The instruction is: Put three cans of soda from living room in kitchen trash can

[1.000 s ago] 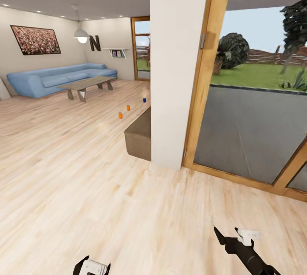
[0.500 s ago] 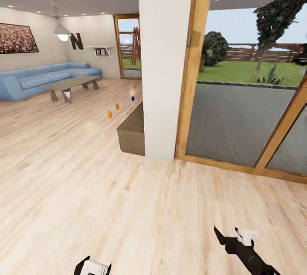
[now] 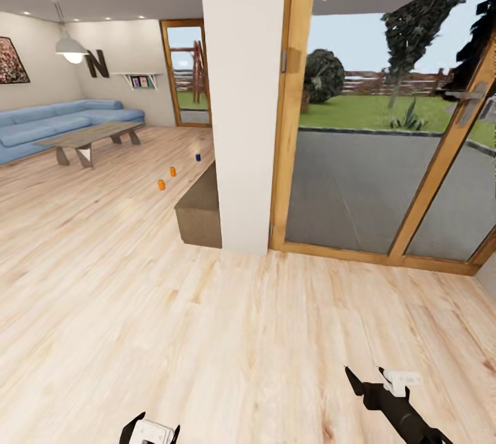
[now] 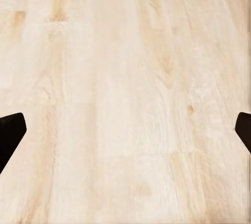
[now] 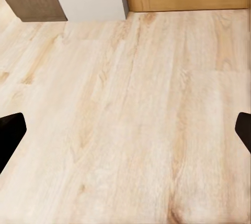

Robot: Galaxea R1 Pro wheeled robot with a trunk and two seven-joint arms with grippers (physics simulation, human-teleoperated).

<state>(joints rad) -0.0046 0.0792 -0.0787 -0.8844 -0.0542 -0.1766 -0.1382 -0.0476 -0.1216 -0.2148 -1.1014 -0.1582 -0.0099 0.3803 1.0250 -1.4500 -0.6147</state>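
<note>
The left end effector (image 3: 150, 428) is cut off by the head view's bottom edge, w/ just a black-and-white top showing. In the left wrist view its dark fingertips (image 4: 10, 135) sit at opposite frame edges, spread wide, nothing btwn them but pale wood-plank floor (image 4: 125, 78). The right end effector (image 3: 368, 376) is partly cut off too; a black finger and a white-capped one stand apart in the head view, and in the right wrist view the fingertips (image 5: 10, 132) are likewise wide apart and empty.

The three small soda cans stand far off on the floor, well apart from both end effectors: an orange can (image 3: 160, 185), a second orange can (image 3: 172, 171) near it, and a dark blue can (image 3: 197, 156) further back. All too small to make out tops or labels.

Right of the cans rises a broad white square pillar (image 3: 242, 85), w/ a low brown-grey block (image 3: 198, 213) touching its left side. Right of the pillar, wood-framed glass doors (image 3: 358, 154) show grass and trees outside. Along the far left: a long blue sofa (image 3: 62, 120), cut off by the frame edge, w/ a low grey-wood coffee table (image 3: 89, 137) just in front. A white pendant lamp (image 3: 71, 47) hangs near a dark letter N (image 3: 97, 63) on the wall.
</note>
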